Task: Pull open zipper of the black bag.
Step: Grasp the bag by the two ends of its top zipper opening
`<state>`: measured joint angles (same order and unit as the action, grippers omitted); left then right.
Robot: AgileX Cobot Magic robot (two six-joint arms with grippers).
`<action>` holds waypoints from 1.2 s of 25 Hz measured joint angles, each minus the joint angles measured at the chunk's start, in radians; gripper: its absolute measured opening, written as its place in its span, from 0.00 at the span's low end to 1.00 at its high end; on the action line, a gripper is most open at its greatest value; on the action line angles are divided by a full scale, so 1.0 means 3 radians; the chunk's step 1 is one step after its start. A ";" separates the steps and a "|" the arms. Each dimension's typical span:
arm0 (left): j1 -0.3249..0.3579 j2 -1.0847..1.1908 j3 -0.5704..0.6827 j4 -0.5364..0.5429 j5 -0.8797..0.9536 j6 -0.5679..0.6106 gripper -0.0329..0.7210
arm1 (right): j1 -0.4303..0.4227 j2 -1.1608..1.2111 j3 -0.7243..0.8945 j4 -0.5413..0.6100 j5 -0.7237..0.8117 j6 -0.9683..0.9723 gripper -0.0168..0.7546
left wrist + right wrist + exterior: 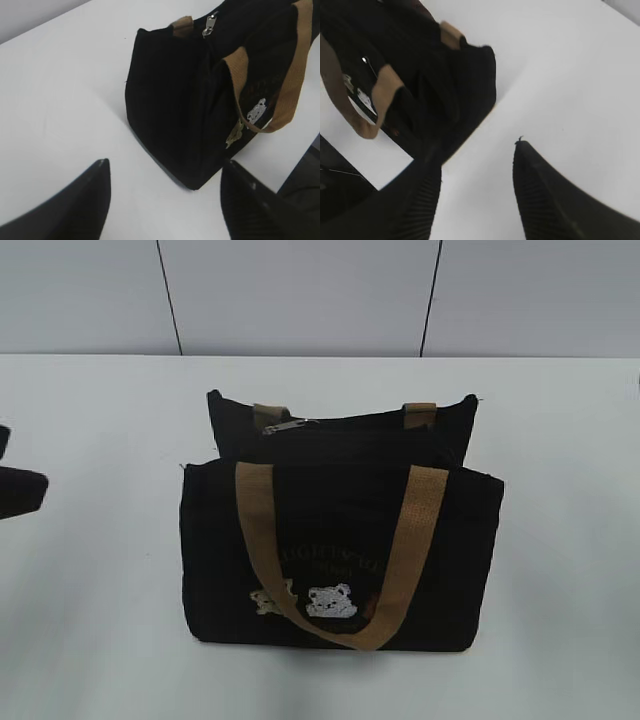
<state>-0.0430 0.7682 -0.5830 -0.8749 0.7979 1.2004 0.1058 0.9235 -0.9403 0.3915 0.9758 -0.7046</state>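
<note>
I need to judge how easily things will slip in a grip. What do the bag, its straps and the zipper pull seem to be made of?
Bag: matte black woven fabric, likely canvas; it creases softly. Straps: tan webbing with visible ribbed weave. Zipper pull: small, silver-grey with a slight shine, probably metal.

Left wrist view: the black bag [175, 100] sits upright on the white table [60, 90], filling the upper right of the frame, one end panel turned toward the lens. At top centre, the silver zipper pull [210, 25] lies on the bag's top edge beside a tan strap end. A tan handle [292, 75] loops down the front at right, over pale embroidered figures [256, 111]. The left gripper [165, 200] shows along the bottom, fingers [85, 200] spread apart, nothing between them, clear of the bag.
</note>
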 joint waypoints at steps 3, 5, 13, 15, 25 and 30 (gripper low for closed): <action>0.0003 0.0529 -0.0142 -0.0218 0.0037 0.0445 0.72 | 0.0000 0.0307 -0.0290 0.0287 0.0019 -0.0297 0.49; 0.0004 0.0829 -0.0297 -0.0306 0.0132 0.0694 0.72 | 0.0000 0.0506 -0.0506 0.0449 0.0036 -0.0474 0.49; 0.0010 0.1918 -0.1032 -0.0605 0.0315 0.1373 0.72 | 0.0000 0.1164 -0.1169 0.0713 0.0061 -0.1059 0.49; 0.0010 0.2175 -0.1178 -0.0762 0.0377 0.1621 0.72 | 0.0000 0.1289 -0.1284 0.0838 0.0068 -0.1206 0.49; -0.0079 0.3051 -0.1796 -0.0937 0.0854 0.2438 0.65 | 0.0092 0.1979 -0.1814 0.1784 0.0547 -0.1900 0.49; -0.0235 0.3236 -0.1839 -0.1002 0.0830 0.2701 0.65 | 0.0432 0.2211 -0.1978 0.1821 0.0564 -0.2162 0.49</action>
<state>-0.1134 1.7391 -1.1347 -1.1755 1.0469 2.0107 0.2355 1.5868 -1.5337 0.9380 1.1449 -1.3533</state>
